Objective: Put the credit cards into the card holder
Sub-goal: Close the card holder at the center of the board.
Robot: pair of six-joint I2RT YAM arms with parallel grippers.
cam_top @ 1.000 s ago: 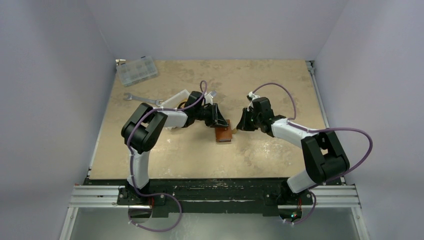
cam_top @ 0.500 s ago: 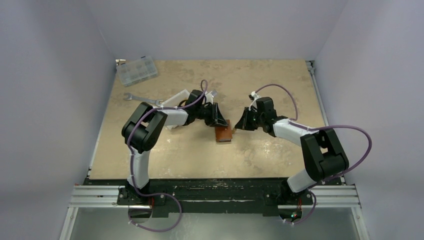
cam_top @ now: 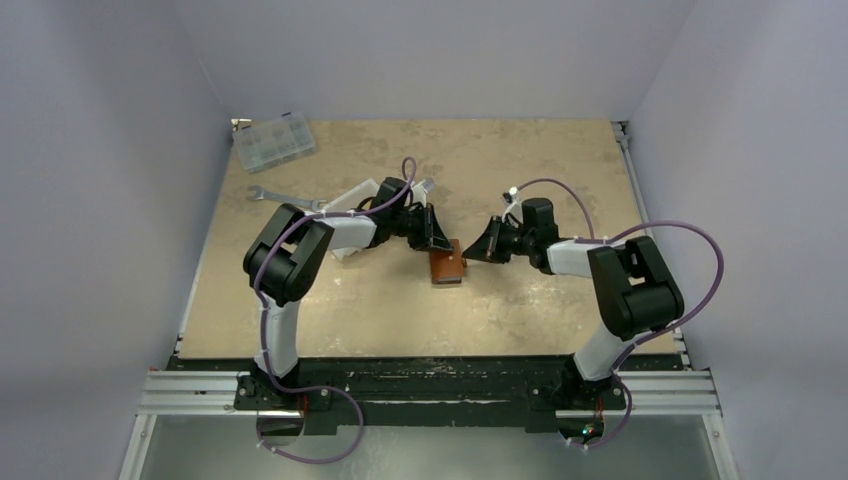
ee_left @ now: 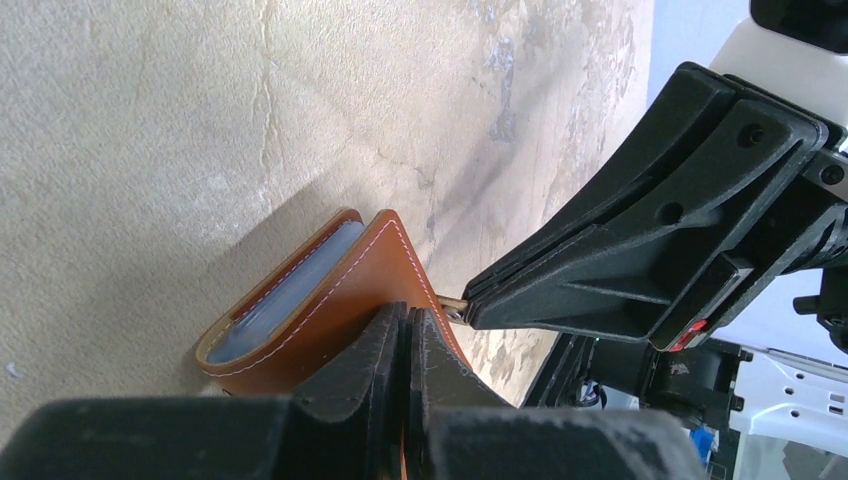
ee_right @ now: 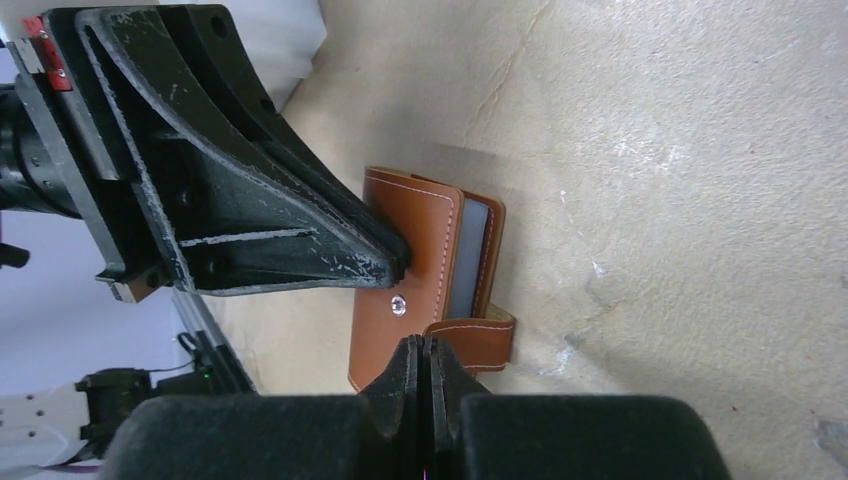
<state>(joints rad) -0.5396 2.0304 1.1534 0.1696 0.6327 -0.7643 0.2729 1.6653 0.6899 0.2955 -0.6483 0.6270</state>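
Mid-table, between the two arms: card holder lies on the table. In the top view its long axis runs roughly far-to-near, slightly skewed. The gripper tips meet it from left and right.

It's folded but not latched. The top cover stands ajar, and a grey-blue layer shows in the gap along one long edge; can't tell if that's slot or card. Strap tab hangs loose off that same side. Snap stud is on the cover's outer face.

Left gripper: jaws almost closed, tip against the cover's outer face, brown leather visible between them.

Right gripper: jaws fully together, tip at the strap tab, beside the cover's edge. Can't tell whether it nips any leather.

Wrench and clear box are far left, well apart from the holder.
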